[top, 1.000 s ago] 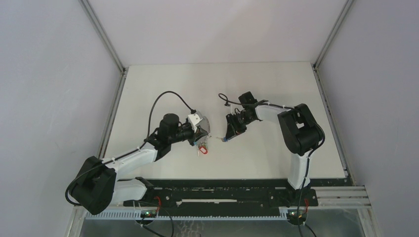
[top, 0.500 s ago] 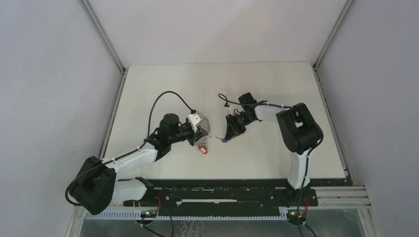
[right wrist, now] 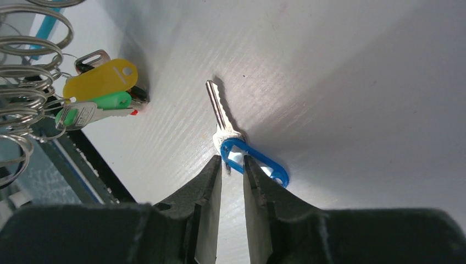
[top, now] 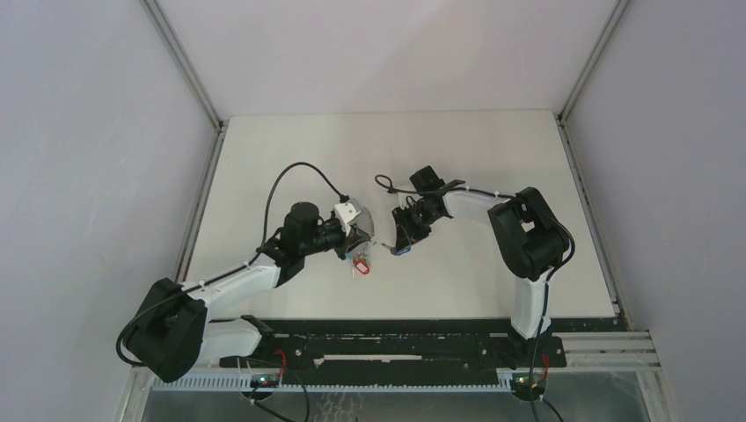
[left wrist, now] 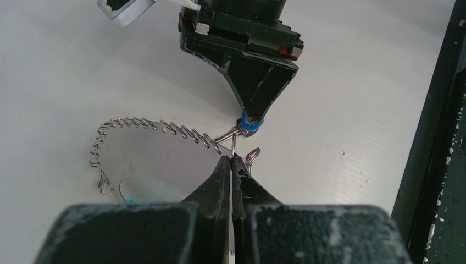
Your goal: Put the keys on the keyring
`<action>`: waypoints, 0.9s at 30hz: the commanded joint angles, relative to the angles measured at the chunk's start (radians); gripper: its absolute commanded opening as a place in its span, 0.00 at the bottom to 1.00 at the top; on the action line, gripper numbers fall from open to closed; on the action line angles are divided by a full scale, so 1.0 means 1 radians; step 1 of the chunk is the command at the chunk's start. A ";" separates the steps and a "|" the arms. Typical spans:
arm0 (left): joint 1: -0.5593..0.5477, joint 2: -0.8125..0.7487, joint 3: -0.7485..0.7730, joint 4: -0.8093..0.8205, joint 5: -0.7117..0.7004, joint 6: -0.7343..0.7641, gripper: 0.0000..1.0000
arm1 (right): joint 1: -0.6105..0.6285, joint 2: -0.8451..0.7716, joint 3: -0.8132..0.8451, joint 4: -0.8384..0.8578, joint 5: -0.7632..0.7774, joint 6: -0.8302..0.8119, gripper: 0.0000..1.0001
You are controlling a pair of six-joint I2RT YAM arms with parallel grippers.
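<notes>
Key (right wrist: 222, 118): silver blade free, blue head not yet gripped, just below the narrowly parted jaws of the right gripper (right wrist: 232, 165), low down by the table (top: 493, 158). We cannot tell whether it touches the surface.

Keyring (left wrist: 181, 132): just beside the key, its wire clamped in the fully closed left gripper (left wrist: 231, 160). It carries many small rings, a yellow tag (right wrist: 99, 80) and a green tag (right wrist: 104, 102).

Status, our reading: only the keyring is in hand and the key is still to be gripped. Threading is not yet done; we see no wire through the key's head. Left to do: grip the key, feed it on, then release.
</notes>
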 commanded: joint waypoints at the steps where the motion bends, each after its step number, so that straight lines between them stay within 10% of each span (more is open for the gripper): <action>1: 0.004 -0.015 0.030 0.046 0.022 0.010 0.00 | 0.055 -0.017 0.005 -0.023 0.213 -0.012 0.22; 27: 0.003 -0.034 0.018 0.059 0.019 0.001 0.00 | 0.173 -0.235 0.003 -0.230 0.553 -0.082 0.00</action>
